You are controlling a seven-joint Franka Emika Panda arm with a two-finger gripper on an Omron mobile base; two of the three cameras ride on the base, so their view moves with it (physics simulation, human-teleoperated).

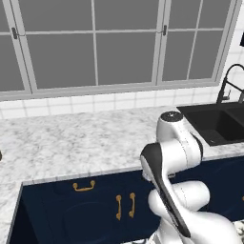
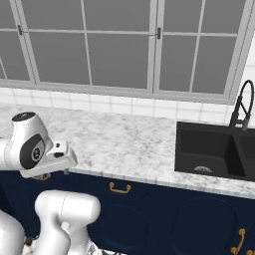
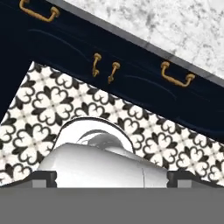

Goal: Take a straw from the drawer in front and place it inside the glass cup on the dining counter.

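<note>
Pincer: we are seeing its two dark tips at the bottom of the hand view, the pincer [image 3: 112, 178] standing wide with nothing between the tips; it is hanging above the floor and pointing down and towards the cabinet fronts.
Arm: it is folding up in front of the cabinets, its upper joint rising just above the table's front edge.
Drawer: the drawer [image 1: 62, 187] is sitting shut, flush with the navy fronts, right under the front edge of the table and towards its left end; its inside is hidden, so we cannot tell what it is holding.
Drawer handle: the small brass handle [image 1: 84, 186] is lying level on the front, apart from the arm.
Cabinet doors: a pair of upright brass door handles [image 1: 125, 206] is standing just below and to the right of the drawer handle, near the arm's elbow.
Hand view fronts: we are seeing two level handles with the upright pair between them, and we cannot tell which of the two belongs to the drawer.
Table: the marble table [image 1: 71, 138] is running bare from its left end to the sink, with a thin grey edge along the front.
Sink: the black sink [image 1: 217, 124] is sinking into the table's right end, with the dark faucet [image 1: 228, 83] at its back edge.
Back edge: white tiles [image 1: 71, 104] and windows [image 1: 124, 43] are closing it off.
Open room: the patterned floor [image 3: 43, 105] is lying open between the arm and the cabinet fronts.
</note>
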